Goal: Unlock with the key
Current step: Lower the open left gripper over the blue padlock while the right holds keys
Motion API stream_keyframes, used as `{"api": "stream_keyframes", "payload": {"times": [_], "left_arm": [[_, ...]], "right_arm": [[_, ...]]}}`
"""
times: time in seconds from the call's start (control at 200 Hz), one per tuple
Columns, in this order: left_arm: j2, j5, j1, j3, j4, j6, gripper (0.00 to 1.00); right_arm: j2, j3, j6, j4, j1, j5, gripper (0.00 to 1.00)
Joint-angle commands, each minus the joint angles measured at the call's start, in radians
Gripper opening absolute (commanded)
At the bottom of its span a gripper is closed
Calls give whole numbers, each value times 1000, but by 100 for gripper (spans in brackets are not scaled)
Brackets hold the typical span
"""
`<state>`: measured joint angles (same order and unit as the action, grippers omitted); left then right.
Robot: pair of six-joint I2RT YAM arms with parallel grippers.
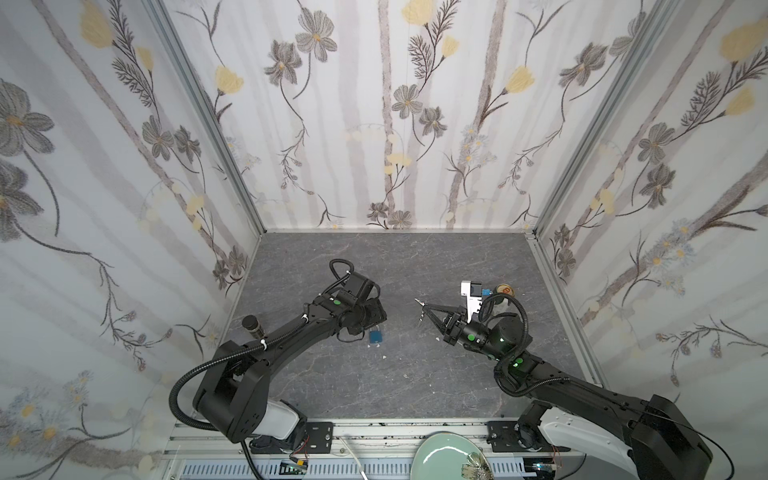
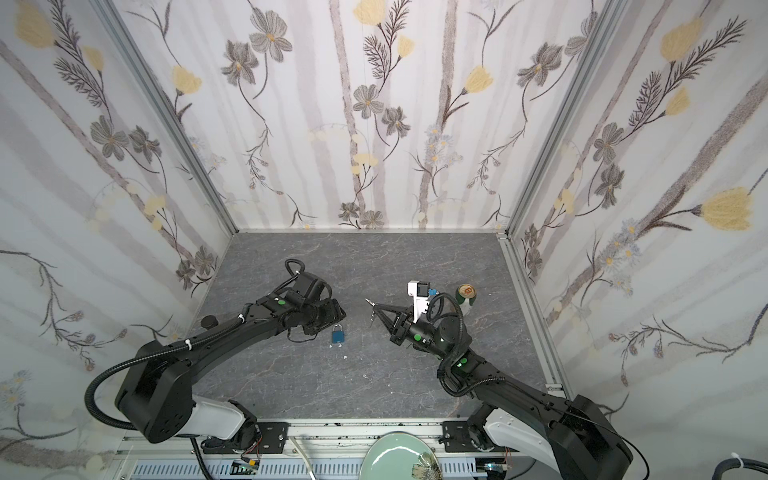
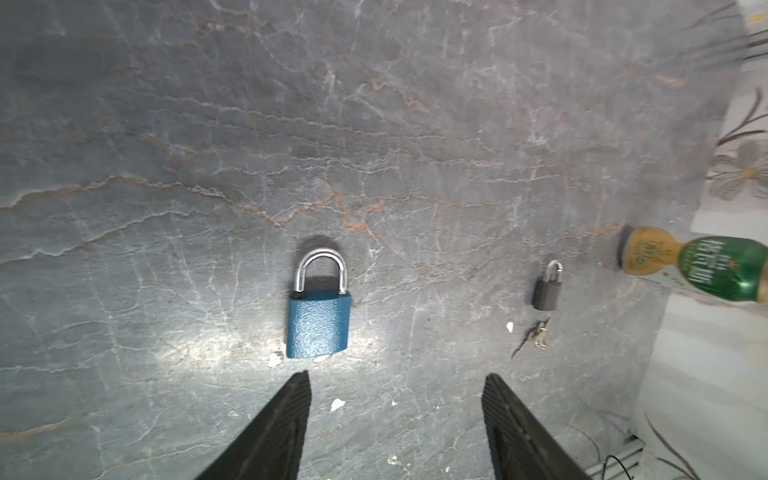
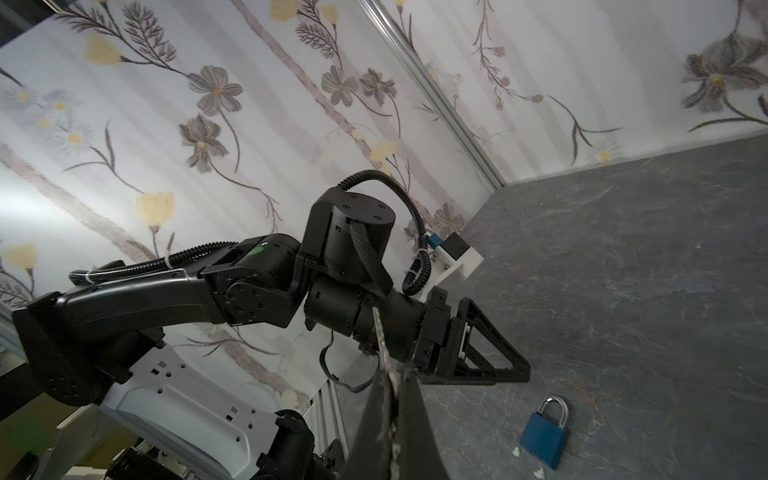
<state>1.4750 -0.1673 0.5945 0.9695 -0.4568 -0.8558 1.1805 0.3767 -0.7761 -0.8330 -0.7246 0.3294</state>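
A blue padlock (image 3: 318, 322) with its silver shackle closed lies flat on the grey stone table (image 1: 415, 386); it also shows in both top views (image 1: 376, 336) (image 2: 338, 333) and in the right wrist view (image 4: 544, 436). My left gripper (image 3: 397, 375) hangs just above the table, open and empty, with the padlock a little beyond one fingertip. My right gripper (image 4: 400, 370) is raised over the middle right of the table (image 1: 423, 306), shut on a small metal key (image 4: 380, 336). The key's blade sticks out past the fingertips and points toward the left arm.
In the left wrist view, a small grey padlock (image 3: 547, 286) and loose small keys (image 3: 536, 336) lie beside a green-labelled bottle (image 3: 698, 266). A black cylinder (image 1: 253, 326) stands at the left wall. White crumbs dot the table. A green plate (image 1: 449, 457) sits past the front rail.
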Motion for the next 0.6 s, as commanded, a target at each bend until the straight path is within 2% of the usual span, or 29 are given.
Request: {"api": "stream_keyframes", "payload": {"times": [0.0,0.29,0.595], "left_arm": [[61,47,9,41,-93,17,69],[226,123,43,146,-233,23,67],[333,138,67,186,-262,15,60]], "right_arm": [[2,5,6,96,7,-70,0],[-39,-29,12,155,15,-124,0],[-19,-44,0,134,23,-123,0]]}}
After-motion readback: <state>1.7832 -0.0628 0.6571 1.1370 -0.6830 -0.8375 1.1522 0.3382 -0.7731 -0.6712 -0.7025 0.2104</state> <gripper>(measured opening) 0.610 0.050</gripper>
